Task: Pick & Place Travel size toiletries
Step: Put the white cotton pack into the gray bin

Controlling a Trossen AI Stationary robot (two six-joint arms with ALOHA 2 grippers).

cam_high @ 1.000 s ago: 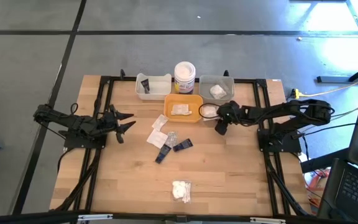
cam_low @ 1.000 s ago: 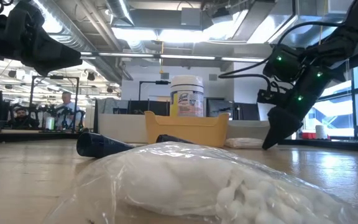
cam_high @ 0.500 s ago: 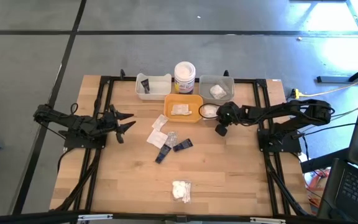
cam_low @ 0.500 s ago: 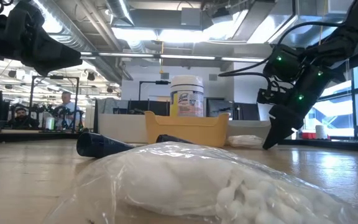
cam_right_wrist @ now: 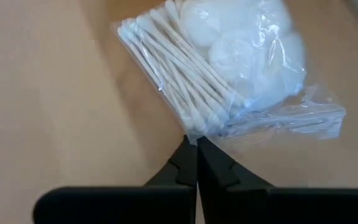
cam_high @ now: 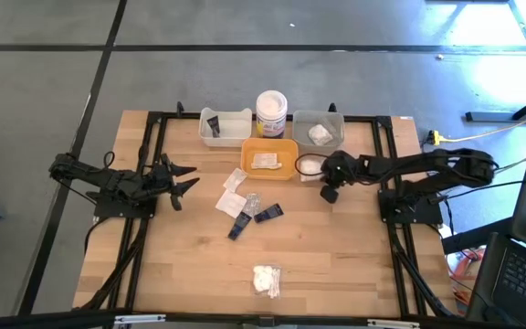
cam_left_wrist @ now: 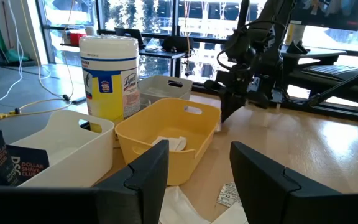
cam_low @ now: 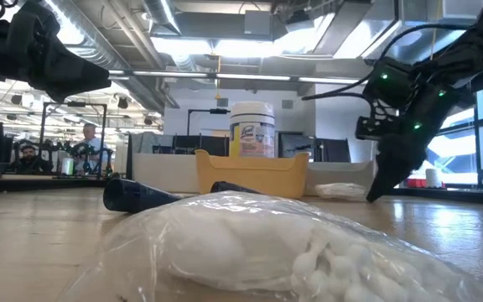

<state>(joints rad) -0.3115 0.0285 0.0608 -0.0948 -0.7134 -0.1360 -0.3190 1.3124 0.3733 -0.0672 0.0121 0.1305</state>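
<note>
Here, yellow tray (cam_high: 270, 157) holding sachet (cam_high: 265, 162)

One camera looked straight down at the whole table (cam_high: 336, 265). Another sat low, looking across it. Both saw the yellow tray (cam_high: 269, 158).

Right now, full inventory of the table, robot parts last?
White tray: one, back left; holds a black tube.
White jar: one, yellow label, back centre.
Grey tray: one, back right; white wrapped piece inside.
Yellow tray: one, in front of the jar; flat sachet inside.
Loose sachets: white, about three, table centre.
Black tubes: two, beside the sachets.
Clear swab packets: two, white; one beside the yellow tray, one at the front.
Left hand: open, empty, left side.
Right hand: shut on the swab packet's edge.
</note>
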